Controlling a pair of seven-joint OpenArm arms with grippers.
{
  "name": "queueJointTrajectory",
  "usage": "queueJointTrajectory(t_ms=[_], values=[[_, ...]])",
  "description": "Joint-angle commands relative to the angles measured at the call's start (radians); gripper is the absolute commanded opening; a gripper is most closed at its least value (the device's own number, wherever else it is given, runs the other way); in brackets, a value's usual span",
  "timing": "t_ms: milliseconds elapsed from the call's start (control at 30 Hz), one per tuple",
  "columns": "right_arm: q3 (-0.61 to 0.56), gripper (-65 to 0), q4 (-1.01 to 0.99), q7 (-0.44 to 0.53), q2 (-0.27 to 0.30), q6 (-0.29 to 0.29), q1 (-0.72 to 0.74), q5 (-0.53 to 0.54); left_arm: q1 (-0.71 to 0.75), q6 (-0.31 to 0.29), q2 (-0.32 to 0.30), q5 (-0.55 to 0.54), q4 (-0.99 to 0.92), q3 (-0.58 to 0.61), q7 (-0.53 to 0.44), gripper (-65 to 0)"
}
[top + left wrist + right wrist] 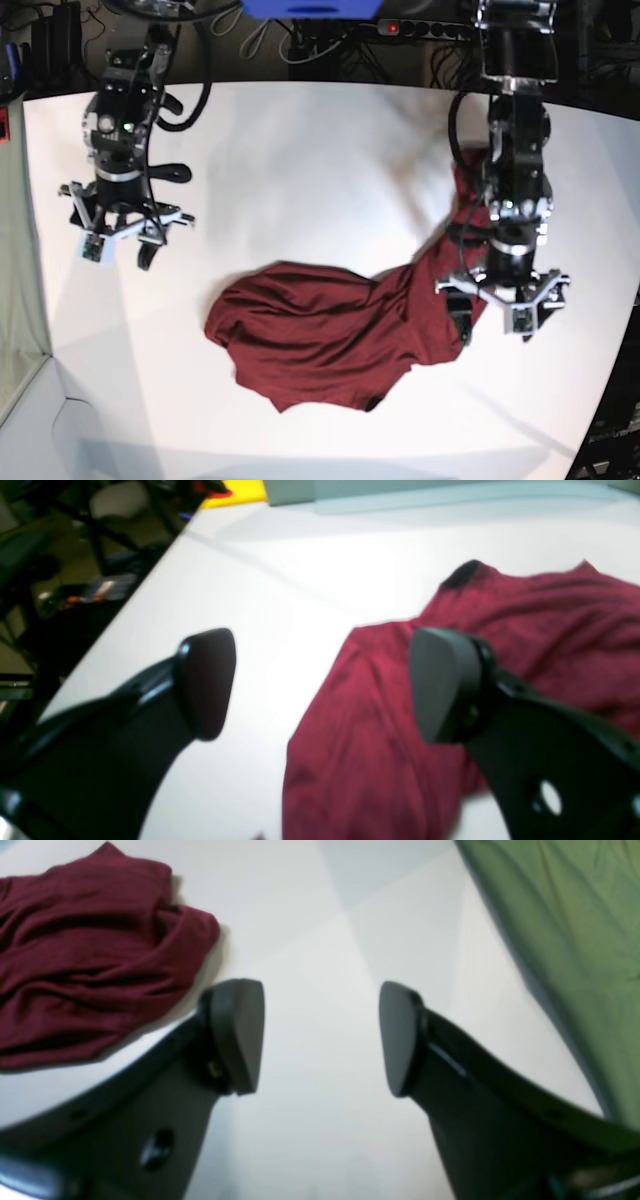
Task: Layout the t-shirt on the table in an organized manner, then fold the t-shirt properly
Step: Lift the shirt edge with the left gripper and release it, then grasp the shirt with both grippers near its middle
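Base view showed the t-shirt (pixel 320 335) lying crumpled on the white table (pixel 300 160), bunched toward the middle and near edge, with one strip of cloth running up along that view's right side under the left arm. Its hem and sleeves were rumpled, not spread flat. The left gripper (pixel 497 305) hung over that strip with its jaws spread apart and nothing between them; in the left wrist view the left gripper (pixel 320 685) stood wide above the shirt's edge and bare tabletop, the picture blurred. The right gripper (pixel 118 245) was well apart from the shirt, over bare table, partly open and also empty. A green cloth (pixel 575 930) lay along the table's side.
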Motion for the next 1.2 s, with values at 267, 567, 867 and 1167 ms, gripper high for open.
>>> queueJointTrajectory(t_ms=[267, 567, 867, 1167], values=[[0.004, -28.0, 0.018, 0.031, 0.006, 0.0, 0.015, 0.0, -0.272, 0.001, 0.048, -0.001, -0.467, -0.02, -0.006, -12.7], [0.003, -28.0, 0.018, 0.031, 0.007, 0.0, 0.019, 0.0, -0.332, -0.001, 0.07, 0.001, -0.666, -0.02, -0.088, -13.5], [0.0, -28.0, 0.018, 0.031, 0.007, 0.0, 0.041, 0.0, -0.337, 0.002, 0.067, -0.002, -0.726, -0.027, -0.12, -64.5], [-0.003, -28.0, 0.018, 0.031, 0.007, 0.0, 0.07, 0.0, -0.128, 0.007, 0.068, -0.002, -0.285, -0.027, -0.115, -65.0]])
